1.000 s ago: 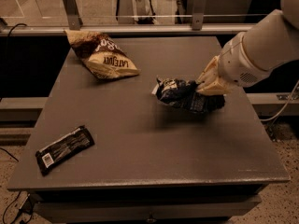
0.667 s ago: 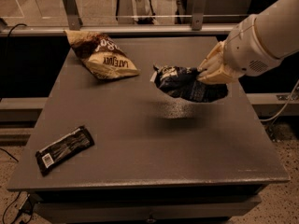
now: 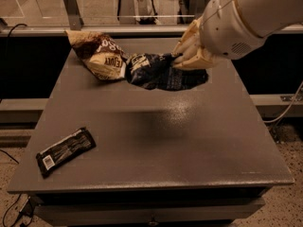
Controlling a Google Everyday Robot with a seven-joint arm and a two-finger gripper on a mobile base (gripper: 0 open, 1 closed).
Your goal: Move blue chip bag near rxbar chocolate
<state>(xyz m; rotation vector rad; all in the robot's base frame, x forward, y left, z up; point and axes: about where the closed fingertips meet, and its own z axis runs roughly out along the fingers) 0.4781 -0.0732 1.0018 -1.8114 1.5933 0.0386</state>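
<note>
Hovering over the table (image 3: 199,141), the gripper (image 3: 182,56) pinches the blue chip bag (image 3: 156,72) between its fingers (image 3: 190,41), lettering illegible.

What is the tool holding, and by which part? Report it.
The tool, over the far side of the table, grips the blue chip bag by its upper edge; the bag hangs lifted off the surface.

Table (image 3: 189,141) bears brown chip bag (image 3: 102,56) and rxbar chocolate (image 3: 65,151); tool (image 3: 182,56) over far half.
</note>
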